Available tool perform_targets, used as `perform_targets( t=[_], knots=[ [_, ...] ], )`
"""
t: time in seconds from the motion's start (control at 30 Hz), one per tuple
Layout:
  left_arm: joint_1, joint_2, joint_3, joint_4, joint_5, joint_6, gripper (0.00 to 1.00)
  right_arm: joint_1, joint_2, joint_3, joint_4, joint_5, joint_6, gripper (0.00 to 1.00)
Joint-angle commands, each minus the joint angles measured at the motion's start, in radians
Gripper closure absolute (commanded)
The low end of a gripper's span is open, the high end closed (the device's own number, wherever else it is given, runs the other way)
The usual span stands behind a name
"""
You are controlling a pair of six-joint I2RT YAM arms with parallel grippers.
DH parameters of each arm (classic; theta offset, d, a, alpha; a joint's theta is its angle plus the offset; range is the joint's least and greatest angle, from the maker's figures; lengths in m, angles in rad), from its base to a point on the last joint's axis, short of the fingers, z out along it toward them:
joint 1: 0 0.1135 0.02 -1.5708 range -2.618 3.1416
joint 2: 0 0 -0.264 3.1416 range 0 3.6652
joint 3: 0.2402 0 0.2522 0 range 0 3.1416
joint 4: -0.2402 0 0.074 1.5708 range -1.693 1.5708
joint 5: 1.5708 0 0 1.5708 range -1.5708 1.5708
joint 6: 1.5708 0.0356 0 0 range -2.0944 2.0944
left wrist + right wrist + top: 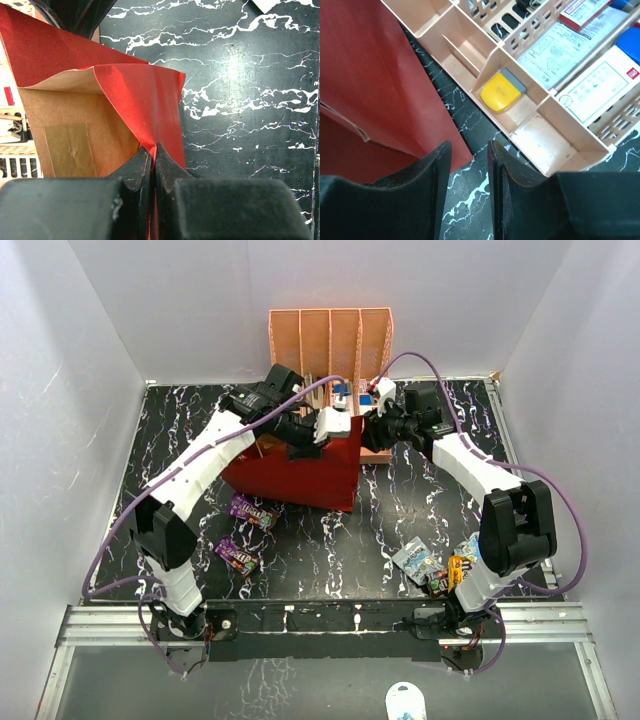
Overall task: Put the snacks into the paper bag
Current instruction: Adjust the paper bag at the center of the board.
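We hold the paper bag (pixel 135 95) by its rim; our left gripper (pixel 154 150) is clenched on the red fold, with the brown lining to its left. Our right gripper (pixel 469 150) stands parted with nothing between the jaws; the bag's wall lies just left of it and the peach organizer (pixel 490 60) just right and ahead. To do this well, we judge, the left pinch must stay firm and draw the rim outward so the mouth gapes; the right is free to fetch snacks. The purple wrappers (pixel 252 508) lie behind the left gripper, toward our bases; the blue-grey pouches (pixel 415 558) lie well behind the right; the table is open there but tight beside the organizer.
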State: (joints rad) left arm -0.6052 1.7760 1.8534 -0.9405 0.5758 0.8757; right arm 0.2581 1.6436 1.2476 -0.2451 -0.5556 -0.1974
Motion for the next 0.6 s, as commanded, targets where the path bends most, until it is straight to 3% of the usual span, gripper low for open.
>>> perform_targets(
  t=[0.0, 0.2, 0.4, 0.57],
  knots=[
    [-0.007, 0.014, 0.019, 0.045, 0.076, 0.030, 1.00, -0.028, -0.001, 0.042, -0.025, 0.056, -0.013, 0.61],
    [-0.010, 0.034, 0.020, 0.071, 0.048, 0.013, 0.91, -0.077, -0.040, 0.040, -0.091, 0.090, -0.035, 0.56],
    [-0.011, -0.007, -0.030, 0.103, 0.019, 0.003, 0.66, -0.095, -0.150, -0.009, -0.135, -0.017, -0.106, 0.46],
    [-0.011, -0.061, -0.061, 0.136, -0.017, -0.018, 0.52, -0.094, -0.169, 0.024, -0.151, -0.118, -0.090, 0.38]
  ],
)
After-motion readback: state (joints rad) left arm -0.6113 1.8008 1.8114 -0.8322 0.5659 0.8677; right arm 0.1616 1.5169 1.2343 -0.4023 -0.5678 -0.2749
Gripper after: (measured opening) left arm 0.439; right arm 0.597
